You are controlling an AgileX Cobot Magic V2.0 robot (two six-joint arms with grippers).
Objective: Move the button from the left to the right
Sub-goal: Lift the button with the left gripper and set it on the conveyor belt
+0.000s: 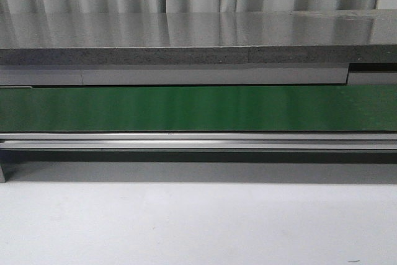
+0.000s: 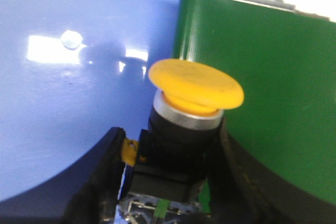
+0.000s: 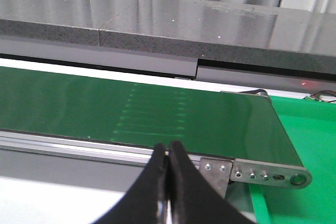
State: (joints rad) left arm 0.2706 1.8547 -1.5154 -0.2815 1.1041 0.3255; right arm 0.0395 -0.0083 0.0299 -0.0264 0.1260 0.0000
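Left wrist view: the left gripper (image 2: 168, 182) is clamped on the button (image 2: 184, 124), its 2 fingers (image 2: 97, 182) pressing the dark body so the yellow cap stands free above them. The button hangs over a blue surface (image 2: 63, 77), just beside the end of the green conveyor belt (image 2: 262, 93); the grip on the body probably leaves the cap unpressed during carriage. Front view: only the belt (image 1: 198, 108), its metal rail (image 1: 198, 141), the white table (image 1: 198, 221) and a grey counter (image 1: 186, 29) show; neither arm appears. Right wrist view: the right gripper (image 3: 169, 182) is closed on nothing, near the belt's right end (image 3: 157, 114), beside a green mat (image 3: 304, 129). The belt lies across any route rightward.
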